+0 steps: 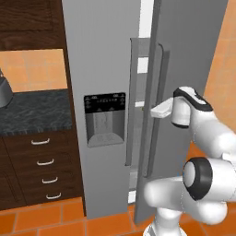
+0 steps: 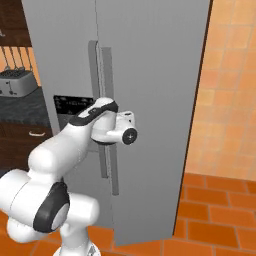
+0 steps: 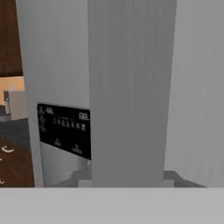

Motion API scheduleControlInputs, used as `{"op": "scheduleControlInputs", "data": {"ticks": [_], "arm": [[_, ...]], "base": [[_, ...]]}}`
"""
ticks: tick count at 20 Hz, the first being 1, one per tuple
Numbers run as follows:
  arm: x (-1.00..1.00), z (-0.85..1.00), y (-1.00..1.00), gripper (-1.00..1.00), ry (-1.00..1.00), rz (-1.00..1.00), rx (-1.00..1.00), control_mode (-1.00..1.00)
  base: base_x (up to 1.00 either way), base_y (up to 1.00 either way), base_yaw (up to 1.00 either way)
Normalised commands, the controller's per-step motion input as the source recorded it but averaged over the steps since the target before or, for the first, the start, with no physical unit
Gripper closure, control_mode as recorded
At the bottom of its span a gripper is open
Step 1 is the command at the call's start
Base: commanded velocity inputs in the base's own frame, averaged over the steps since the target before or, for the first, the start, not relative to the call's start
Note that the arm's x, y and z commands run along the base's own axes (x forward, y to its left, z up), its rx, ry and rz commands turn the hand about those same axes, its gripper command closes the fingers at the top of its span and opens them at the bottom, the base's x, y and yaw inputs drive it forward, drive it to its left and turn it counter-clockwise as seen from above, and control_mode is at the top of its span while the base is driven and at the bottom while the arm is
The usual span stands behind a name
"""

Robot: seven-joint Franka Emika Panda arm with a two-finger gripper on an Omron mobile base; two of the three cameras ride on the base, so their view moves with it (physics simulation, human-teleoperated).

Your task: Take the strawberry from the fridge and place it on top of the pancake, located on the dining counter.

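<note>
One gripper clenched the right door's long handle on the grey fridge, its dispenser panel at nine o'clock from the claw

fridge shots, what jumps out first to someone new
The tall grey fridge dominates, its right door swung slightly ajar, showing a bright gap. The white arm's gripper is shut on that door's long vertical handle. A black dispenser panel sits in the left door.
</note>
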Motion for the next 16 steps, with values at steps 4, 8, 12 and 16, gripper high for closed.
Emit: {"op": "scheduleControlInputs", "data": {"ticks": [4,8,12,16], "arm": [[-1.0,0.26,-0.5,-1.0,0.01,0.0,0.09,-1.0],[-0.03,-0.23,0.0,-1.0,0.08,-0.01,-0.02,-1.0],[-0.15,0.0,-0.42,-1.0,0.11,-0.04,0.0,-1.0],[-0.21,0.0,-0.88,-1.0,0.03,0.0,0.03,-1.0]], "base": [[0.0,0.0,0.0],[0.0,0.0,0.0],[0.0,0.0,0.0],[0.0,0.0,0.0]]}}
